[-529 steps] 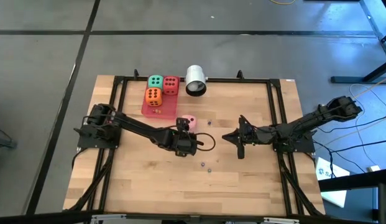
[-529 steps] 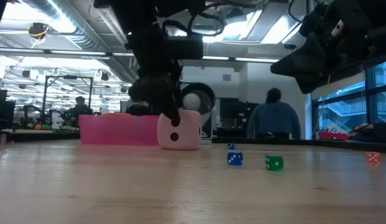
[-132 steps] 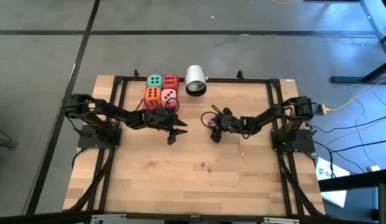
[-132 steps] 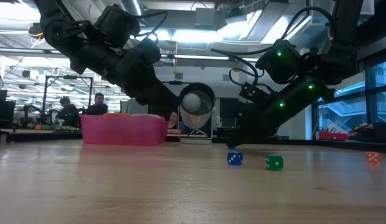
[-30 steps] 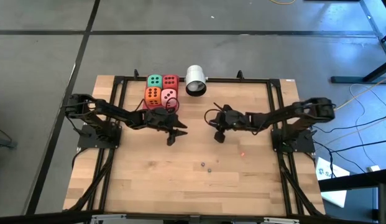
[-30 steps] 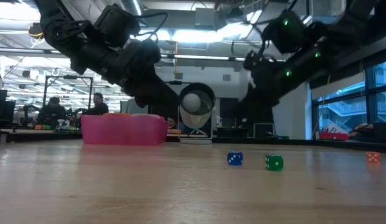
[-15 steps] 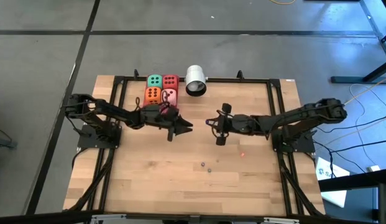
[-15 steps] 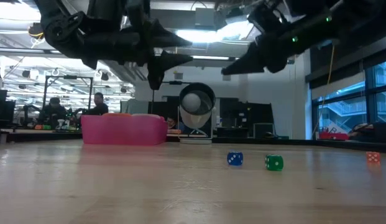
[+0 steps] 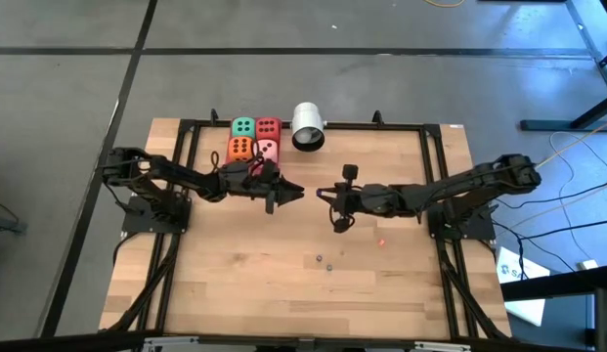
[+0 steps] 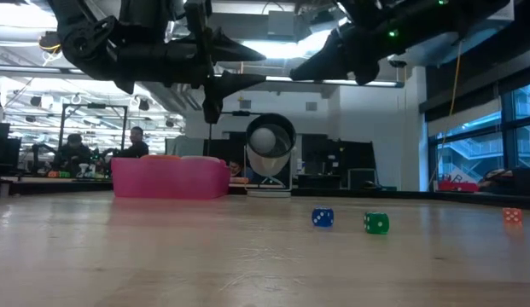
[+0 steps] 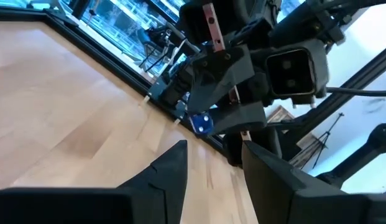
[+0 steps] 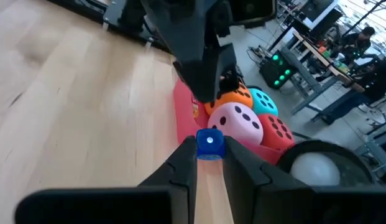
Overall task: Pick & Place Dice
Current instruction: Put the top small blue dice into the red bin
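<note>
Four big dice sit together in a pink tray [image 9: 228, 171] at the table's far left: green [image 9: 244, 127], red [image 9: 268, 127], orange [image 9: 240, 150] and pink [image 9: 268, 149]. My left gripper [image 9: 295, 190] hovers just right of the tray, level, fingers open and bare, pointing at my right gripper [image 9: 323, 193]. My right gripper is raised at mid-table, faces the left one across a small gap and is shut on a small blue die [image 12: 209, 144]. The left wrist view shows that die [image 11: 201, 122] at the other arm's fingertips. My right gripper pinches the small blue die by two opposite sides [image 12: 199, 147] between its two fingertips [image 12: 186, 155], at their free ends only. The fingers come from the table's right, slanting slightly down. The die is lifted clear, high above the table.
A white cylinder [image 9: 308, 125] lies at the far edge beside the tray. Small dice lie loose on the wood: blue [image 10: 323, 217], green [image 10: 376, 223], red [image 10: 512, 216]. A black frame [image 9: 435, 166] borders the table. People sit in the room behind.
Both grippers have risen from the table and rolled about their own axes. My left gripper has tipped up from pointing down to level. My right gripper has moved toward the table's left, closing on the left gripper's tips.
</note>
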You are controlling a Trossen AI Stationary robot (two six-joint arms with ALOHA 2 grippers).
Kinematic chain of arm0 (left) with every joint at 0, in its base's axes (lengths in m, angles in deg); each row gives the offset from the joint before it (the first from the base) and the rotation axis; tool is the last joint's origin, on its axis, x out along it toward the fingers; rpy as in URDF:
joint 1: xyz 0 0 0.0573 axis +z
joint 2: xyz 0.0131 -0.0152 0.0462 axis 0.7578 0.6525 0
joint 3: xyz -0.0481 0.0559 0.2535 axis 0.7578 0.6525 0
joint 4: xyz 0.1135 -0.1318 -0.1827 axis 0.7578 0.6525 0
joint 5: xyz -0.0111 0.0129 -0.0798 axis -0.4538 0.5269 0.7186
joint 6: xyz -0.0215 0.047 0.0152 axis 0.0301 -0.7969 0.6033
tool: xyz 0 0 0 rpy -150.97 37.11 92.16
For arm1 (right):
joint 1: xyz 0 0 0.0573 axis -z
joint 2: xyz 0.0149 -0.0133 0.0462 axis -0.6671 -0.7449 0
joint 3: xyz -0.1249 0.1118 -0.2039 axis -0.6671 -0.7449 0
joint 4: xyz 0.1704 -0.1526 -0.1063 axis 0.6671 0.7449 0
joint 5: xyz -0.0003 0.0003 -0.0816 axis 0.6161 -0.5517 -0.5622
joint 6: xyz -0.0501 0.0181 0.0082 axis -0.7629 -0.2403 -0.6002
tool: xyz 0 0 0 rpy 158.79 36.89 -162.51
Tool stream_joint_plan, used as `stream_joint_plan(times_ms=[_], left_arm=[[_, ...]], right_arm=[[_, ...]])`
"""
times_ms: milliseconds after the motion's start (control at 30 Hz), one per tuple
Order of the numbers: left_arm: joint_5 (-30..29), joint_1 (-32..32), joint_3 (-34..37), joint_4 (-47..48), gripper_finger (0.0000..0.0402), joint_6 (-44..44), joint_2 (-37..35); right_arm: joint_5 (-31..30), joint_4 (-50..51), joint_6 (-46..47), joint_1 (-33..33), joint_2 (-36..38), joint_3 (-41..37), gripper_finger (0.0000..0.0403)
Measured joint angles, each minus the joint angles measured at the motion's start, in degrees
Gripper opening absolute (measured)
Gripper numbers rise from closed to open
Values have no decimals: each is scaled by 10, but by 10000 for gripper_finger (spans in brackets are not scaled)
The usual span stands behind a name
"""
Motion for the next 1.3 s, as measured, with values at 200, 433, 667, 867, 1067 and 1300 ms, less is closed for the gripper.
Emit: stream_joint_plan(times_ms=[200, 433, 667, 867, 1067, 1300], left_arm=[[0, 0, 0, 2, 144, 0, 0], [0, 0, 0, 20, 144, -5, 0], [-1, 0, 0, 21, 144, -11, 0], [-8, 0, 0, 19, 144, -12, 0], [-10, 0, 0, 15, 144, -13, 0], [-11, 0, 0, 3, 144, -11, 0]], right_arm=[[6, 1, -17, 1, -43, 33, 57], [7, 0, -40, 2, -59, 60, 57], [23, 0, -48, 11, -59, 67, 57], [34, 0, -49, 18, -61, 68, 57], [39, -6, -53, 21, -61, 68, 57], [63, -22, -53, 30, -68, 68, 57]])
